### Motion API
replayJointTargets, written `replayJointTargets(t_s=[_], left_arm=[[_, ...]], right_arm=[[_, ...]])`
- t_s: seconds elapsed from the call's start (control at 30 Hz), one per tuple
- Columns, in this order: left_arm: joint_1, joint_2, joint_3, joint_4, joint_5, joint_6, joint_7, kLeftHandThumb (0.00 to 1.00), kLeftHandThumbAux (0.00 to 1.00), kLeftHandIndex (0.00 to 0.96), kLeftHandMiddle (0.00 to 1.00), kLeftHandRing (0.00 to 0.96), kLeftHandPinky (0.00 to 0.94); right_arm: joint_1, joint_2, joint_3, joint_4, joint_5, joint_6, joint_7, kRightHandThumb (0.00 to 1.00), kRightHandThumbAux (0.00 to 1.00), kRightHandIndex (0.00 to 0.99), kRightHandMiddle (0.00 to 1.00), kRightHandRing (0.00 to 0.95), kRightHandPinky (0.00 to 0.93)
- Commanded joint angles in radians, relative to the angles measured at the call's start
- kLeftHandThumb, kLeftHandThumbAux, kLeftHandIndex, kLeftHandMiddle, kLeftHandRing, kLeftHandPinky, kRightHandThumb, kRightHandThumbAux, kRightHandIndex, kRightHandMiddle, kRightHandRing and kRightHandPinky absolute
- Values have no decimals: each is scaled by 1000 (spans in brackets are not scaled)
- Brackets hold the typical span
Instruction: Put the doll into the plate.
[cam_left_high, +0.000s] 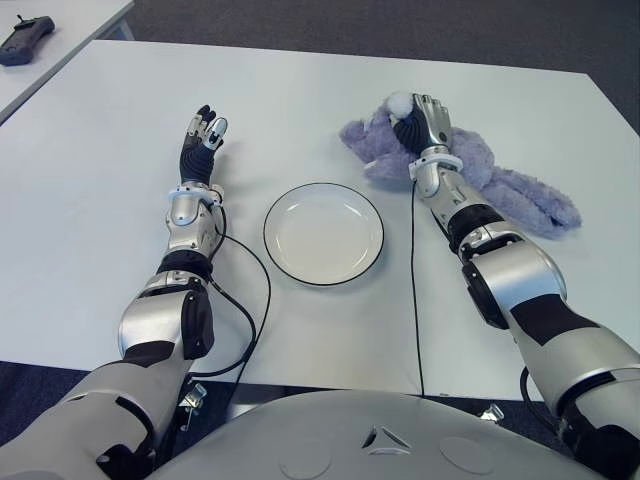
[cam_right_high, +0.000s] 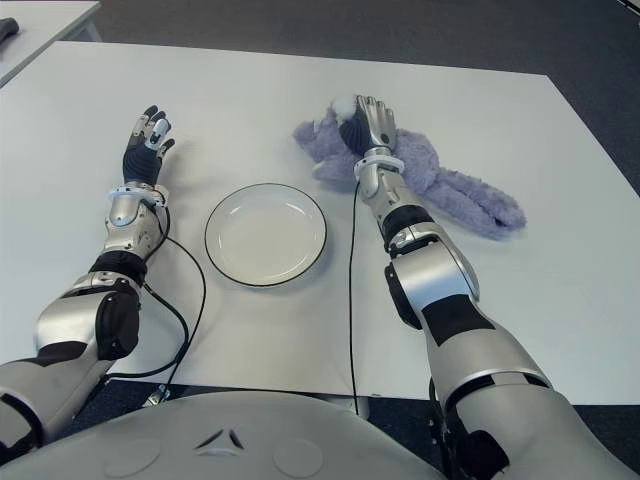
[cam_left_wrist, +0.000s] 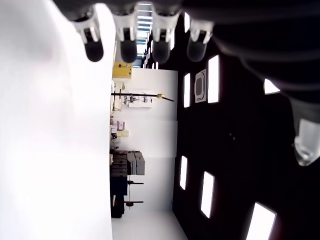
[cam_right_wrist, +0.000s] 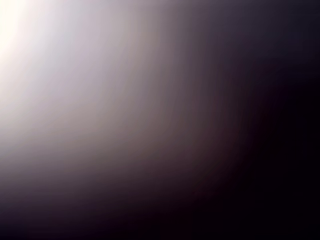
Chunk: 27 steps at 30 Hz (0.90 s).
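Left eye view showed the right hand (cam_left_high: 428, 122) placed on top of the purple doll (cam_left_high: 500, 180), at the end near its head. The hand lay palm down on the plush, and the fingers reached forward over the body next to a small white ball-like part. It was not possible to tell if the fingers were closed around the doll or only pressing on it, because the back of the hand covered them. The right wrist view gave no help: it was only a blur from pale to dark, with the camera apparently pushed against something soft.

The doll lay flat on the white desk (cam_left_high: 100, 150), to the right of the plate (cam_left_high: 323, 233) and a little farther from the robot, and its long limbs stretched away to the right. It did not touch the plate. The plate was white with a dark rim and had nothing in it.

The left hand (cam_left_high: 201, 140) showed to the left of the plate, with fingers extended and slightly spread, holding nothing. In the left wrist view, its fingertips (cam_left_wrist: 127, 47) were straight in a row, and only the room was visible beyond them.

A dark device (cam_left_high: 25, 40) lay on another table at the far left, partly cut by the frame edge.
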Motion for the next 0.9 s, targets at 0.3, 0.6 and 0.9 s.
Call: replayJointTargets(t_s=[0.3,0.6,0.9], left_arm=[[244,-99,19,178,-30,72,-6,0,448,4,61,13,0],[246,-101,18,176,-29,73,-13,0,442,0,64,19,0],[243,-99,8,177,-17,74,-4,0,447,0,66,16,0]], right_arm=[[-5,3,-2,0,6,-81,-60,815,723,974,998,929,902],[-39,-22,27,-50,-33,-159,-149,821,714,960,998,934,907],[-43,-36,22,-84,-26,-240,-173,894,673,924,975,917,895]])
